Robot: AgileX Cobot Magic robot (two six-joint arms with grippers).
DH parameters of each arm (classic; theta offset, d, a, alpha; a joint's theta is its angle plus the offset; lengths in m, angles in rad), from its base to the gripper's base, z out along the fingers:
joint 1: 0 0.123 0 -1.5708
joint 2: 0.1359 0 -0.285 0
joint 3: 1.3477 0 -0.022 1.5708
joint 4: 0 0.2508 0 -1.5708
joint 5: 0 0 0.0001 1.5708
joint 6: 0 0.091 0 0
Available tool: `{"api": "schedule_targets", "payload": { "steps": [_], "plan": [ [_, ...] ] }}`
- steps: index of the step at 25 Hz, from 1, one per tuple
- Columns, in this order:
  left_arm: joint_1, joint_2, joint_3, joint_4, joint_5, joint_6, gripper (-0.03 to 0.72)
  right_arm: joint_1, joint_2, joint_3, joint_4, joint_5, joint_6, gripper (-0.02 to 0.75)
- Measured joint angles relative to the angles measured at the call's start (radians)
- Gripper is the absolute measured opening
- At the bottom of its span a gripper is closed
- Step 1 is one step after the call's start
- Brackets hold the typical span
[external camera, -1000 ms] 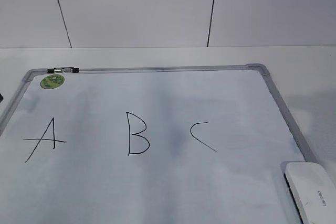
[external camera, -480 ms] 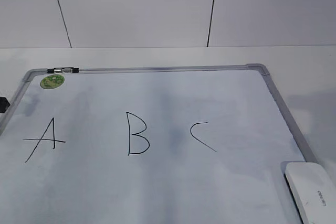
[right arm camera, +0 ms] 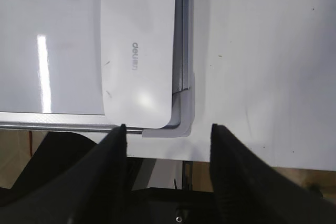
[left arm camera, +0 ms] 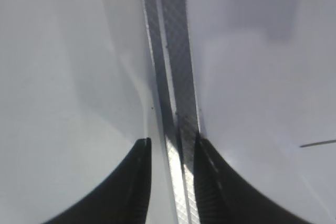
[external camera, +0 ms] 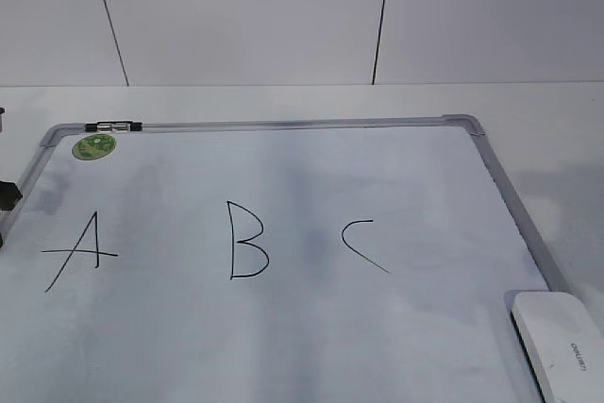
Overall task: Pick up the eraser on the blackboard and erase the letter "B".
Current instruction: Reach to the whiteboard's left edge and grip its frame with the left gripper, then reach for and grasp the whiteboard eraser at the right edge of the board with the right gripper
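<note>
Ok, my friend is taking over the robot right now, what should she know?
Left gripper: open, empty, straddling the board's left frame edge.
Right gripper: open, empty, above the eraser.
The eraser lies on the blackboard's near right corner, partly over the frame.
The letter "B" is fully there, between A and C.
Done: nothing yet. Left: grab the eraser, wipe only the B.

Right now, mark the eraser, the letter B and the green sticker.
eraser (right arm camera: 137, 51): right wrist view, middle of its white top.
letter "B" (external camera: 232, 241): exterior view, on its vertical stroke.
green sticker (external camera: 93, 146): exterior view, sticker's centre.
</note>
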Motion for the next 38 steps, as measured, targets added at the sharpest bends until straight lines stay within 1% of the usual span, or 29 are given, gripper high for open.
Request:
{"api": "schedule_targets", "payload": {
  "steps": [3, 6, 12, 15, 21, 22, 24, 26, 28, 31, 38],
  "plan": [
    [0.0, 0.0, 0.0, 0.0, 0.0, 0.0, 0.209, 0.0, 0.0, 0.0, 0.0, 0.0, 0.0, 0.387],
    [0.0, 0.0, 0.0, -0.002, -0.002, 0.0, 0.174, 0.0, 0.0, 0.0, 0.0, -0.002, 0.0, 0.387],
    [0.0, 0.0, 0.0, -0.011, -0.004, 0.0, 0.053, 0.0, 0.0, 0.0, 0.002, -0.002, 0.0, 0.387],
    [0.002, 0.0, 0.0, -0.018, -0.004, -0.009, 0.034, 0.0, 0.0, 0.0, 0.002, -0.002, 0.0, 0.387],
    [0.002, 0.0, 0.0, -0.02, -0.004, -0.014, 0.031, 0.0, 0.0, 0.0, 0.002, -0.002, 0.029, 0.391],
    [0.002, 0.0, 0.0, -0.02, -0.004, -0.014, 0.031, 0.0, 0.0, 0.0, 0.009, -0.002, 0.034, 0.407],
    [0.002, 0.0, 0.0, -0.02, -0.004, -0.015, 0.031, 0.0, 0.0, 0.0, 0.035, -0.002, 0.041, 0.473],
    [0.002, 0.0, 0.0, -0.02, -0.004, -0.015, 0.031, 0.0, 0.004, 0.0, 0.074, -0.002, 0.044, 0.575],
    [0.002, 0.0, 0.0, -0.02, -0.004, -0.015, 0.031, 0.0, 0.017, 0.0, 0.095, -0.002, 0.044, 0.638],
    [0.002, 0.0, 0.0, -0.02, -0.004, -0.015, 0.031, 0.0, 0.037, 0.0, 0.101, -0.002, 0.046, 0.664],
    [0.002, 0.0, 0.0, -0.021, -0.004, -0.015, 0.031, 0.0, 0.117, 0.0, 0.108, -0.026, 0.046, 0.668]
  ]
}}
